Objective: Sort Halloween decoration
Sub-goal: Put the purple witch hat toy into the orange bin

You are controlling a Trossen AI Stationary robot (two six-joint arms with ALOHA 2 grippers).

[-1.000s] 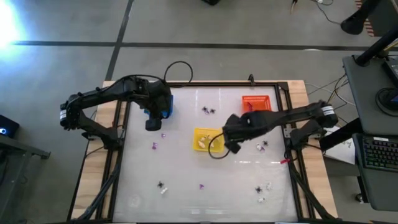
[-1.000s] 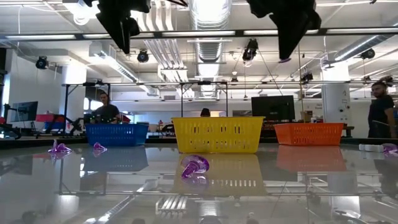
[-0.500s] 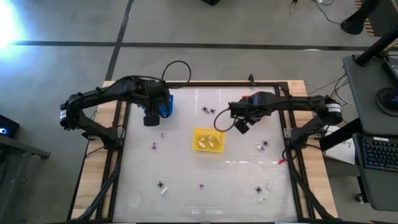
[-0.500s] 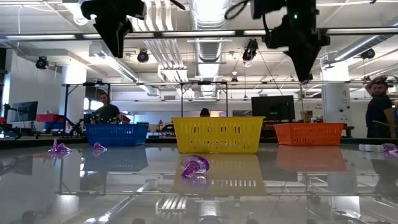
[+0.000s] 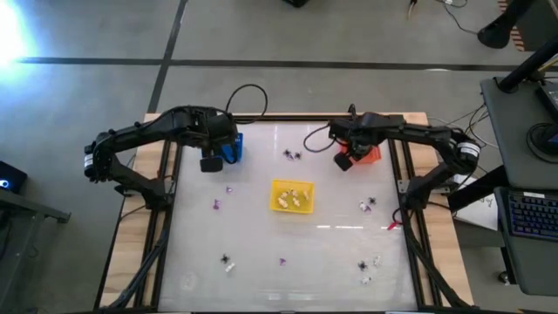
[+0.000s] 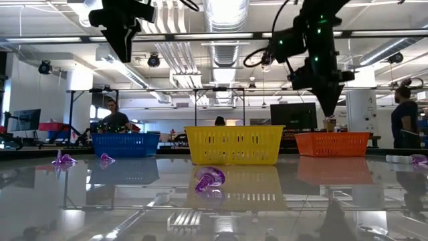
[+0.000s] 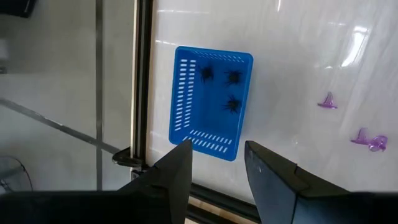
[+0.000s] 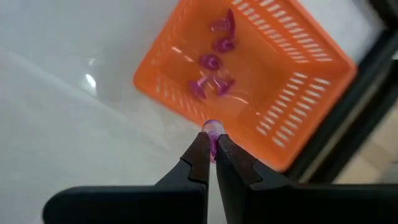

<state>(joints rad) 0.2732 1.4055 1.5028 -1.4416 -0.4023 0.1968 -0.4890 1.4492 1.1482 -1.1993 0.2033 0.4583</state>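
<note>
My right gripper [image 8: 212,149] is shut on a small purple decoration [image 8: 212,130]. It hangs over one edge of the orange basket [image 8: 249,81] at the table's far right [image 5: 372,148], where several purple decorations lie. My left gripper [image 7: 214,180] stands open and empty high above the blue basket [image 7: 211,102] at the far left [image 5: 232,146], which holds three black spidery decorations. The yellow basket [image 5: 292,196] at mid-table holds cream ones. In the low view my right gripper [image 6: 330,107] hangs above the orange basket [image 6: 332,143]. My right gripper pinches the purple decoration [image 8: 213,128] between its two fingertips, so that only a small part shows past them. The fingers come from above, pointing steeply down. The decoration is lifted clear, above the orange basket's rim.
Loose decorations lie on the glossy white table: purple [image 5: 229,188] [image 5: 216,206] [image 5: 282,260], black [image 5: 292,155] [image 5: 372,202] [image 5: 225,259], white [image 5: 375,260]. A purple one [image 6: 208,179] lies near the low camera. Dark rails [image 5: 166,218] frame the table. People stand in the room behind.
My right gripper, shut on the purple decoration, has swung from beside the yellow basket toward the table's far right edge and come down over the orange basket. My left gripper has turned a little in place above the blue basket.
</note>
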